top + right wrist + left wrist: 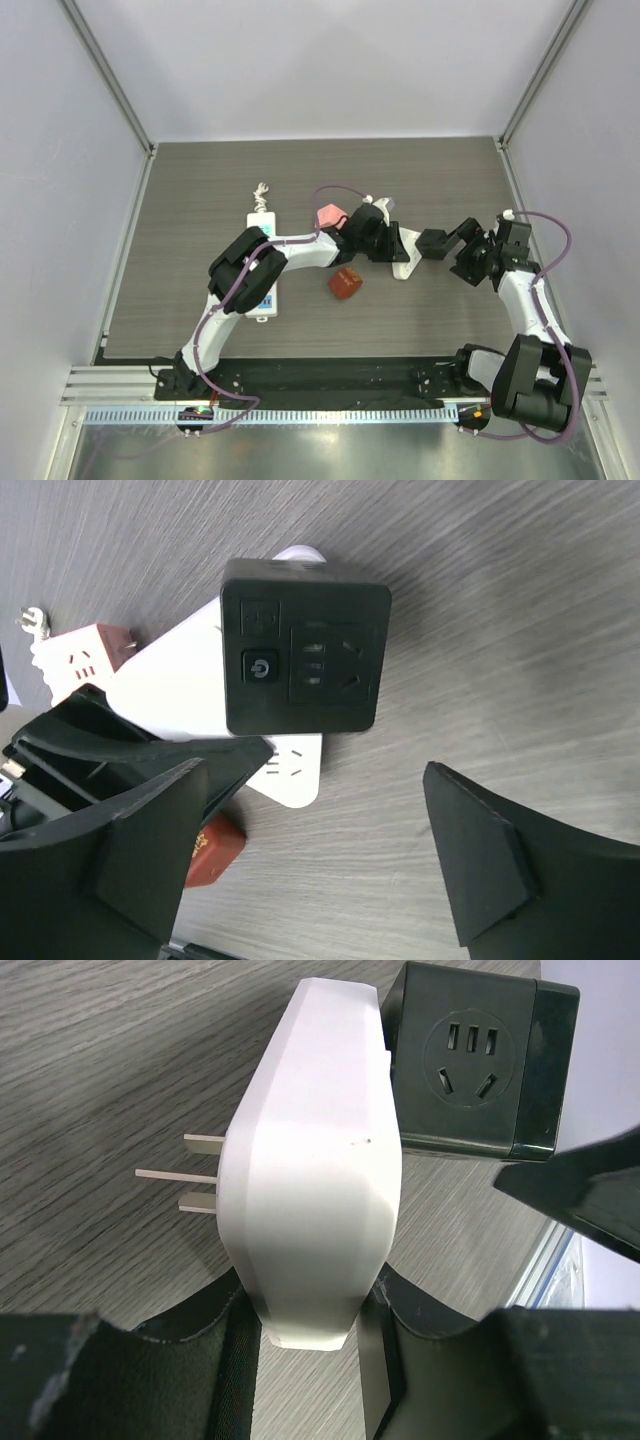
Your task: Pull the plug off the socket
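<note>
A white socket block (315, 1170) with three bare prongs on its left side is gripped between my left gripper's (310, 1310) fingers; the same block shows in the top view (405, 258). A black cube plug (470, 1060) sits against the block's far right end; it also shows in the top view (432, 243) and in the right wrist view (305, 660), with a power button and socket holes on its face. My right gripper (348, 770) is open, its fingers spread just short of the cube and not touching it. In the top view it (455, 245) is right of the cube.
A red box (345, 285) lies to the left of the block. A pink adapter (330, 216) lies behind my left gripper (385, 240). A white power strip (262, 290) with a cord end (262, 190) lies under the left arm.
</note>
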### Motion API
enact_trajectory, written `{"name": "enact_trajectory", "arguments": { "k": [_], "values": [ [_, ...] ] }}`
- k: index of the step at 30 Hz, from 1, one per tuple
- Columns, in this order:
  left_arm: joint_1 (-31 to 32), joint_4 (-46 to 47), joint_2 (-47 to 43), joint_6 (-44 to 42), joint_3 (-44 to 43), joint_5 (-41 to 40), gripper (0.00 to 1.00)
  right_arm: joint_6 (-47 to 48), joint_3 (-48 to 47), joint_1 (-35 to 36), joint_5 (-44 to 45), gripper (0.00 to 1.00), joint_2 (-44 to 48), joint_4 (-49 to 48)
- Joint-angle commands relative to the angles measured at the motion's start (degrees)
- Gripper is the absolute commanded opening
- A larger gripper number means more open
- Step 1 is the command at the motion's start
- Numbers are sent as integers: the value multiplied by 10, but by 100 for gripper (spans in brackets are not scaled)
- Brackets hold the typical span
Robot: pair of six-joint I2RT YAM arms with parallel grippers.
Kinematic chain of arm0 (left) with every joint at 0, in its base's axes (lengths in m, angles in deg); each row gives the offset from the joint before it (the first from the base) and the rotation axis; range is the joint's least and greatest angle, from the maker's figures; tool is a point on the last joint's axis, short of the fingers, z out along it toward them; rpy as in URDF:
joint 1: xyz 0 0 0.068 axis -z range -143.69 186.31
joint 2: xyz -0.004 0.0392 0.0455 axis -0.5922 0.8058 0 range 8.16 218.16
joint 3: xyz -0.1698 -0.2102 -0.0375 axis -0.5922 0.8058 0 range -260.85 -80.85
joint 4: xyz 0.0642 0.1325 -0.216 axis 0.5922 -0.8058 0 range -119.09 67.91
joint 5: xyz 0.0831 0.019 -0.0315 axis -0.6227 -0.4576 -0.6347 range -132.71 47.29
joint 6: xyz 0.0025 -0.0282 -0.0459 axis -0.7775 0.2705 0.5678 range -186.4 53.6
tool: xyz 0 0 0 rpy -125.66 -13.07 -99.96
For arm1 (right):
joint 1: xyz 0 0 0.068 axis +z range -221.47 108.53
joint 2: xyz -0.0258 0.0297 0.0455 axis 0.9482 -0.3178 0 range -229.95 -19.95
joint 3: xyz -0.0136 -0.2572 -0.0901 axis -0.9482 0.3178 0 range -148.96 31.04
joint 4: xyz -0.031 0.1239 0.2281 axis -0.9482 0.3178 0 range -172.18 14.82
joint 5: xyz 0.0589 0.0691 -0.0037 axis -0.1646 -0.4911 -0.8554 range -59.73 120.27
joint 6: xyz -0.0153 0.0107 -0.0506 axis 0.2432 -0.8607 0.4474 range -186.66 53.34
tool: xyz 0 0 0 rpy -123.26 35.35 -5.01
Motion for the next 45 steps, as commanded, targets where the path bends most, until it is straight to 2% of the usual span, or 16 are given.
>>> {"name": "enact_trajectory", "arguments": {
  "k": [1,11,16,20,21,23,27,30,32,33,35,36,39,40,43,45],
  "values": [
    [-3,-54,9,-15,13,11,0,3,-5,-2,-33,96,-20,-73],
    [-3,-52,15,-9,9,32,0,-14,3,-1,-43,96,-120,-175],
    [-3,-52,16,-9,7,31,0,-40,7,12,-56,89,-156,-234],
    [-3,-48,17,-2,12,33,0,-43,11,13,-58,67,-165,-246],
    [-3,-46,17,2,18,32,0,-43,14,12,-61,41,-166,-246],
    [-3,-45,12,8,26,21,0,-49,22,8,-69,1,-160,-242],
    [-8,-48,15,32,34,19,0,-71,46,-18,-110,1,-132,-243],
    [-12,-56,23,42,28,27,0,-90,61,-68,-169,1,-115,-241],
    [-13,-68,24,38,23,22,0,-76,57,-88,-170,1,-103,-212],
    [-13,-69,26,35,22,18,0,-61,44,-88,-141,1,-82,-155],
    [-13,-72,27,28,14,15,0,-43,38,-87,-115,1,-57,-133],
    [-13,-85,30,27,10,14,0,-30,30,-83,-92,1,-45,-90],
    [-12,-96,38,24,-6,16,0,21,-1,-40,36,1,-6,-7],
    [-12,-97,41,25,-10,18,0,28,-6,-26,106,1,15,4],
    [-11,-99,51,28,-21,22,0,48,-21,31,193,1,42,33],
    [-11,-99,54,29,-24,22,0,38,-18,31,172,1,40,32]
  ]
}}
